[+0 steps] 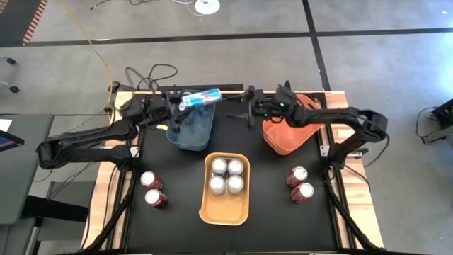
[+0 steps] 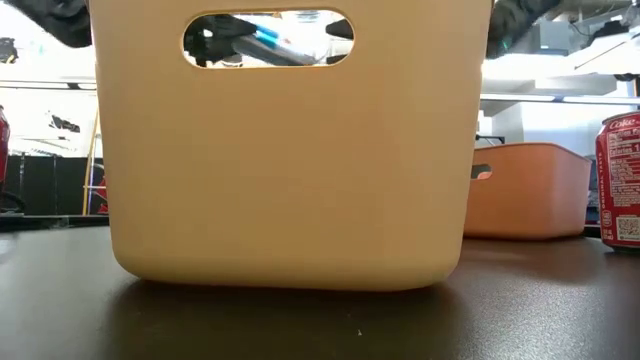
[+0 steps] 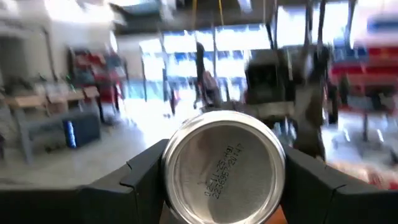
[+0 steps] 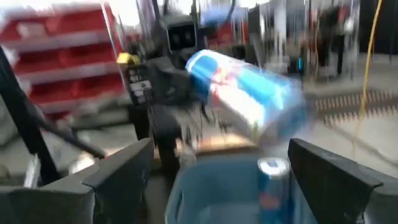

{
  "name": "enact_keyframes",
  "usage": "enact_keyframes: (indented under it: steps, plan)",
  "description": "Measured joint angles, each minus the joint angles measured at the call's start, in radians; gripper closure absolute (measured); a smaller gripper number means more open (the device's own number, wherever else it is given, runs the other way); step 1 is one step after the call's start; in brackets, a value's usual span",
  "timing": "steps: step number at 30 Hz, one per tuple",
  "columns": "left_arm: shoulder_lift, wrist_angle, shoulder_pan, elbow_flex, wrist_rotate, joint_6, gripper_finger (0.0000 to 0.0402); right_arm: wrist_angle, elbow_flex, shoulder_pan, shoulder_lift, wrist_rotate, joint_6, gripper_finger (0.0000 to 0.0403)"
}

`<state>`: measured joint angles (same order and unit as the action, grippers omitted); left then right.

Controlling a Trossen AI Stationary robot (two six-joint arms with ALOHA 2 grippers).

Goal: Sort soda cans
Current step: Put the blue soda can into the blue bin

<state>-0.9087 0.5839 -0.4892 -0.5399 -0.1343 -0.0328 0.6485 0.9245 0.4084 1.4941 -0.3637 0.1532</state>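
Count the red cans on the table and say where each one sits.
4. Two red cans stand on the table left of the yellow-orange bin; two more stand to its right. Any inside the orange bin would be hidden.

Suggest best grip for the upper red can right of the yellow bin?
Take the red can around its mid body, descending from above with fingers either side. It stands upright with its silver top up; avoid closing toward its neighbour, which sits close beside it.

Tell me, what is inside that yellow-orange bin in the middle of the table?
Four silver-topped cans stand upright inside the yellow-orange bin, packed at its far end; the near end is bare. Their sides, and so their colours, are hidden by the bin's walls.
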Motion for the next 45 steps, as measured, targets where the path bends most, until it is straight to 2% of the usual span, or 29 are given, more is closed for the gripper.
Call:
enact_keyframes:
  steps: [3,7,16,24,29,37,41,45]
  plan:
    - [0.048,0.115,-0.018,0.090,-0.005,0.058,0.0166,0.293,-0.079,0.008,0.047,0.001,0.072,0.0012]
    - [0.071,0.210,-0.025,0.168,-0.070,0.134,0.0166,0.415,-0.065,0.007,0.131,-0.005,0.112,0.0011]
    - [0.072,0.247,-0.015,0.185,-0.101,0.173,0.0166,0.430,0.092,-0.004,0.277,-0.090,0.150,0.0011]
    - [0.072,0.246,-0.016,0.185,-0.098,0.169,0.0166,0.365,0.182,-0.013,0.327,-0.119,0.172,0.0021]
    - [0.072,0.246,-0.016,0.185,-0.098,0.162,0.0166,0.347,0.184,-0.016,0.326,-0.119,0.164,0.0067]
    - [0.067,0.229,-0.016,0.185,-0.083,0.132,0.0165,0.343,0.184,-0.014,0.326,-0.116,0.164,0.0182]
    - [0.071,0.173,-0.016,0.184,-0.068,0.055,0.0131,0.329,0.183,-0.011,0.321,-0.128,0.162,0.0189]
    - [0.141,0.037,-0.016,0.182,-0.034,-0.078,0.0101,0.132,0.202,0.000,0.268,-0.131,0.124,0.0188]
